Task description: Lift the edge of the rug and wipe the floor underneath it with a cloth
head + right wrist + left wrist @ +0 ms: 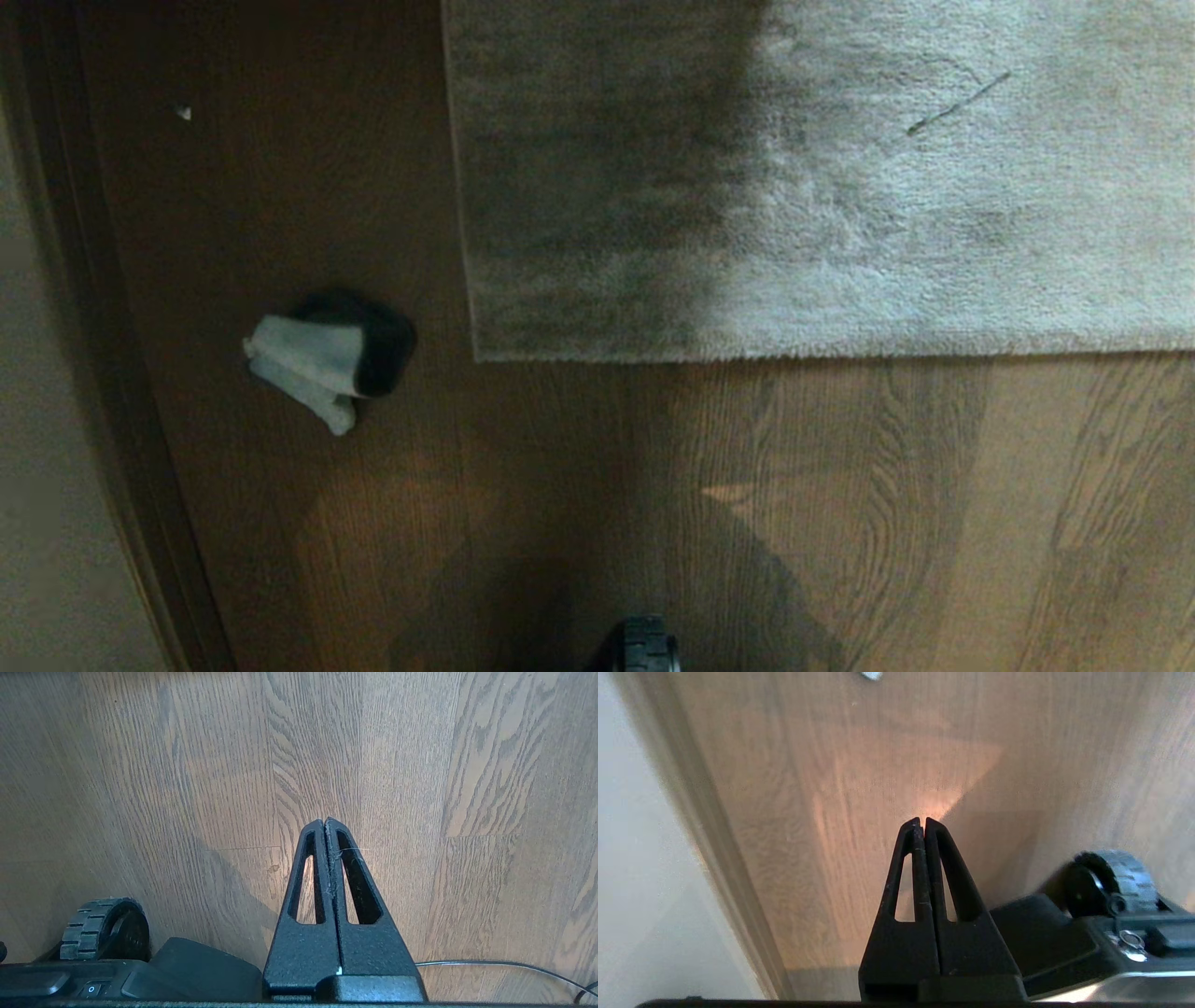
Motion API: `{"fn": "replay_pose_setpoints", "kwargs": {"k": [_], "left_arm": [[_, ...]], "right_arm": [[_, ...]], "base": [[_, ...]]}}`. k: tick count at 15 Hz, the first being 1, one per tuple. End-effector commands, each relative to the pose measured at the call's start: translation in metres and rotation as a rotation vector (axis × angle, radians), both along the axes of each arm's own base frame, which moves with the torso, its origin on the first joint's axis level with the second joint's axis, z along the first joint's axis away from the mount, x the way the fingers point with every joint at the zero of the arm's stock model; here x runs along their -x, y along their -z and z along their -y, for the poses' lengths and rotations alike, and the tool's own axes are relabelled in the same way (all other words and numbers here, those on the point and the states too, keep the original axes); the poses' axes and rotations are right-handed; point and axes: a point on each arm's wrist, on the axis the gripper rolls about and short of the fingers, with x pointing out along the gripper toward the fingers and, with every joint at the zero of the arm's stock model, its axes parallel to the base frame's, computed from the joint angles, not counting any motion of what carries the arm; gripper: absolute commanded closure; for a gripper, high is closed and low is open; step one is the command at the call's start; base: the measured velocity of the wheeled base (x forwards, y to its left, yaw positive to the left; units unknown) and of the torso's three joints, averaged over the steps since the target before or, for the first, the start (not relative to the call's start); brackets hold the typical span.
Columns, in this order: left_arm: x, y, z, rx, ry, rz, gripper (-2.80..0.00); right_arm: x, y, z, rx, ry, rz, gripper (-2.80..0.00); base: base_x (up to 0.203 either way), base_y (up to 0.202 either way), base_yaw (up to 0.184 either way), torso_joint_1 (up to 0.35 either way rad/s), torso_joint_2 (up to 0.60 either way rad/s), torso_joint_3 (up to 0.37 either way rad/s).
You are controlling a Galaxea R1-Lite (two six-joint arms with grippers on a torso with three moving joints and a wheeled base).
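Nearest the robot, a black ridged rubber wheel (647, 644) of its base pokes into the bottom of the head view, resting on the brown wood-grain plank floor (840, 513). Neither arm shows in that view. Each wrist camera finds its own black two-fingered gripper hanging over bare planks with nothing in its grasp — the left gripper (920, 821) has its fingers pressed tip to tip, close to a pale wall and its baseboard (719, 858), and the right gripper (324, 821) is clenched the same way, with a thin black cable (490, 963) trailing across the boards beside it.

Farther out on the robot's left lies the small pale grey-white cloth (308, 364), crumpled on the floor with a dark patch at its right end. Its long axis runs roughly left to right, slightly tilted, with a narrow tail drooping toward the robot. It sits well apart from the rug, and only bare planks lie between the two.

Beyond it, the light grey-beige shaggy rug (934, 205) lies flat — its near rug edge (840, 355) runs straight across the view from its left corner out past the right side. The rug's left half is in shadow. A thin dark strand (957, 105) rests on the pile, and a small white fleck (184, 113) lies on the far planks at left.
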Motion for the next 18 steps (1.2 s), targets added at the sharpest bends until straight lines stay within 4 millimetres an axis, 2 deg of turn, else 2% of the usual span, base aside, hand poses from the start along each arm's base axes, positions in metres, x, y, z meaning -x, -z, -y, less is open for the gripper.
{"fn": "replay_pose_setpoints", "kwargs": {"k": [1, 18], "left_arm": [[0.0159, 0.007, -0.0006, 0.002, -0.021, 0.143, 0.0], [0.0186, 0.0099, -0.0007, 0.003, -0.032, 0.157, 0.0]], "right_arm": [[-0.0001, -0.0001, 0.0, 0.0, 0.001, -0.001, 0.0], [-0.0001, -0.0001, 0.0, 0.0, 0.0, -0.001, 0.0]], "base": [[0.0, 0.0, 0.0, 0.0, 0.0, 0.0], [0.0, 0.0, 0.0, 0.0, 0.0, 0.0]]}}
